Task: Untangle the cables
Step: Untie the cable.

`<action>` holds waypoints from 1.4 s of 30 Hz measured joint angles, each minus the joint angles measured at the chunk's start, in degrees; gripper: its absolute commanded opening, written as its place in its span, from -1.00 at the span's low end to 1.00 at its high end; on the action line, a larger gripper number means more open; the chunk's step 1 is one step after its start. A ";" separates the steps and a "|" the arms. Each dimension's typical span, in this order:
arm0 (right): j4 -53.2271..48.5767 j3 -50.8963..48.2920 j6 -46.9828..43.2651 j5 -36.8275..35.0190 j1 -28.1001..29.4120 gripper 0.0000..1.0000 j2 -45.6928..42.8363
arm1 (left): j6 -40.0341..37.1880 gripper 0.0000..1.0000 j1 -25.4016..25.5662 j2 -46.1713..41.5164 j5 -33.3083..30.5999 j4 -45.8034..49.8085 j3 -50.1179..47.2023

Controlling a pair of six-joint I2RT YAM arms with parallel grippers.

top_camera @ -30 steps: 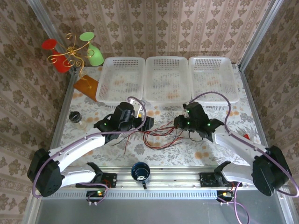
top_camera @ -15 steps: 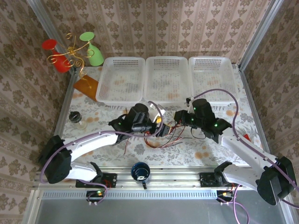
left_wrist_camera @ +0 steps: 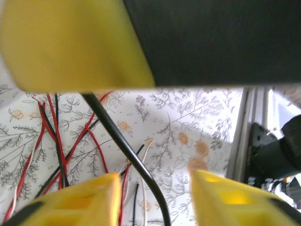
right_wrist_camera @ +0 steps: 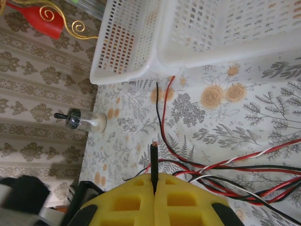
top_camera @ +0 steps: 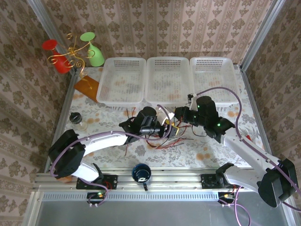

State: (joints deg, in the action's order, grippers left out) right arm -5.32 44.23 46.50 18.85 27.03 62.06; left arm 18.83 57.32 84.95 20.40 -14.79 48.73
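three white baskets point(top_camera: 168, 60), one mug point(top_camera: 141, 173), one glass jar point(top_camera: 77, 120), two robot arms point(top_camera: 101, 141), one cable tangle point(top_camera: 162, 141)

The top external camera hangs above and behind the arm bases, facing down and forward over the whole counter point(top_camera: 197, 153). It is far enough off to hold both arms and the white baskets point(top_camera: 168, 80). The left wrist camera sits just behind the left end effector point(left_wrist_camera: 153, 193), looking past its tips at the counter close below. The right wrist camera sits behind the right end effector point(right_wrist_camera: 154, 188), facing beyond it toward the baskets. All three views share the cables point(top_camera: 162, 142) ahead of the end effectors.
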 measured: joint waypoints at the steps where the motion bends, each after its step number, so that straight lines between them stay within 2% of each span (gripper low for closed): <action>1: 0.09 0.13 0.09 0.04 0.00 -1.00 0.00 | 0.20 -0.55 0.04 0.33 -0.04 -0.04 0.00; 3: 0.07 0.17 0.22 0.07 -0.04 -1.00 -0.11 | 0.63 -0.76 0.09 0.50 -0.22 -0.11 0.02; 5: 0.07 0.17 0.24 0.04 -0.09 -0.85 -0.24 | 1.01 -0.97 0.09 0.50 -0.46 -0.31 0.13; 7: -0.07 0.20 0.50 0.04 -0.31 -0.36 -0.46 | 1.22 -1.00 0.09 0.50 -0.92 -0.31 0.15; 9: -0.52 0.22 0.63 -0.11 -0.66 -0.07 -1.03 | 1.53 -1.00 0.09 0.46 -1.55 -0.26 0.15; 11: -1.62 0.24 0.74 -0.39 -1.31 0.10 -2.23 | 1.53 -1.00 0.09 0.13 -2.49 -0.11 0.15; 15: -6.45 0.33 0.70 -1.01 -5.60 0.24 -7.61 | 1.51 -1.00 0.02 -1.92 -5.77 1.81 0.46; 20: -11.28 -0.28 1.14 -1.66 -12.46 0.27 -15.69 | 1.51 -1.00 -0.42 -3.06 -7.85 3.08 1.92; 26: -9.90 -9.42 5.40 1.70 -13.35 0.28 -17.64 | 1.51 -1.00 -0.79 -3.06 -8.70 4.61 3.19; 32: -3.48 -21.00 13.27 3.96 -9.22 0.24 -15.76 | 1.51 -1.00 -0.79 -3.08 -8.70 5.42 5.01; 36: 3.72 -22.73 16.83 4.39 -5.70 0.17 -12.17 | 1.49 -1.00 -0.79 -3.23 -8.68 5.42 5.60; 42: 12.52 -22.67 19.80 4.37 -3.34 0.12 -7.48 | 1.46 -1.00 -0.83 -4.02 -8.68 5.81 5.70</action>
State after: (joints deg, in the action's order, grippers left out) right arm 7.20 21.56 66.30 23.22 23.68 54.59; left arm 20.29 56.49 80.93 11.73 -8.97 54.43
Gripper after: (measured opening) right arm 0.568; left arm 0.051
